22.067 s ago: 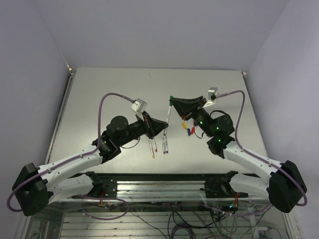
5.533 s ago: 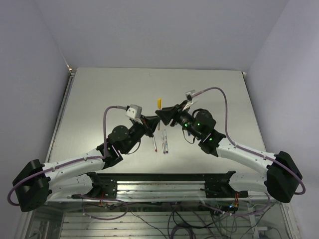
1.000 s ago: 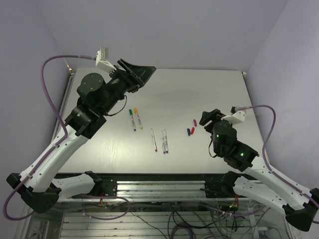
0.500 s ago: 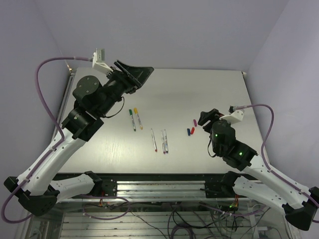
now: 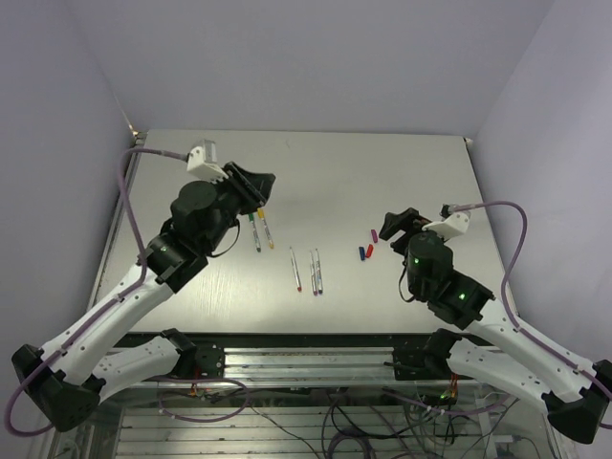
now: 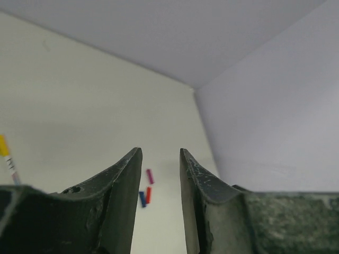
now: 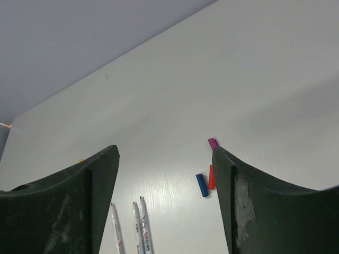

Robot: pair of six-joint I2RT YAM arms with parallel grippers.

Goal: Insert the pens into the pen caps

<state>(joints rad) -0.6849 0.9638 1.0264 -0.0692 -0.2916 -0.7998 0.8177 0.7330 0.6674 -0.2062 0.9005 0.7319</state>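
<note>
On the desk (image 5: 421, 153), two capped pens (image 5: 253, 229) lie side by side left of centre, the left end effector (image 5: 266, 182) just far of them. Three uncapped pens (image 5: 312, 271) lie together nearer, at centre. Right of these sit three loose caps (image 5: 362, 252), two side by side and the third just farther, with the right end effector (image 5: 387, 227) to their right.

The left arm (image 5: 115, 306) rises from its base at the near left corner. Its white link slants up and inward to a bent elbow, and its black wrist reaches forward and to the right. The left gripper (image 5: 256, 185) points away from the bases, its two dark fingers (image 6: 124, 180) parted by a narrow gap. The right arm (image 5: 497, 330) sweeps in low from the near right corner, folded at the elbow, with its wrist turned toward the centre. The right gripper (image 5: 394, 225) has its fingers (image 7: 233, 180) spread wide.
</note>
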